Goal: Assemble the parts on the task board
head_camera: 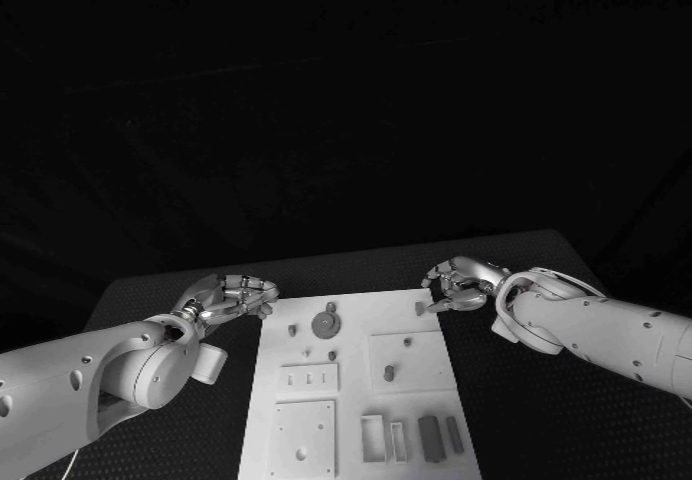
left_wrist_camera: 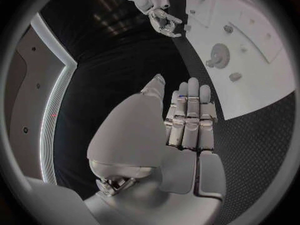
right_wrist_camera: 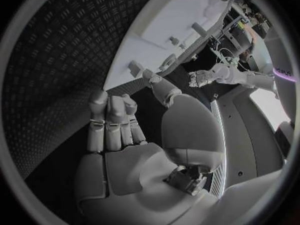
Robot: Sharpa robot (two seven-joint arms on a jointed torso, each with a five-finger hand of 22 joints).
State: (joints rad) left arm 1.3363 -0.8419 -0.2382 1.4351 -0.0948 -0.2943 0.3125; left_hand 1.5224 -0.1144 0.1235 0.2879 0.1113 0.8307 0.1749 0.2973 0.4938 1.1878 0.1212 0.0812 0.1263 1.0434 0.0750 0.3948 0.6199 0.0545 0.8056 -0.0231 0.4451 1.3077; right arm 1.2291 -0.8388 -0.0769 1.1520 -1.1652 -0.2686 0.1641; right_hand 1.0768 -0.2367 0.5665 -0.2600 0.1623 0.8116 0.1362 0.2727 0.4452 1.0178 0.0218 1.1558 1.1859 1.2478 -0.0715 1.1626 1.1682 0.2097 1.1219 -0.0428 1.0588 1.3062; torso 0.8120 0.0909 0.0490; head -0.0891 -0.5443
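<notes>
The white task board [head_camera: 433, 385] lies in the middle of the table. A round gear part [head_camera: 327, 323] sits near its far left, with a small peg [head_camera: 293, 329] beside it. Several long grey parts [head_camera: 431, 437] lie at the near right. My left hand [head_camera: 231, 295] hovers off the board's far left corner, fingers [left_wrist_camera: 187, 117] partly curled with nothing in them. My right hand [head_camera: 459, 283] is at the far right corner, also holding nothing. A small grey part [head_camera: 423, 308] stands at the board's edge just beside its thumb [right_wrist_camera: 153, 82]; I cannot tell whether they touch.
Black ribbed table mat [head_camera: 548, 410] surrounds the board on both sides. Raised square plates [head_camera: 307, 378] with holes and slots sit on the board's left half. The table's far edge [head_camera: 361, 258] lies just beyond both hands.
</notes>
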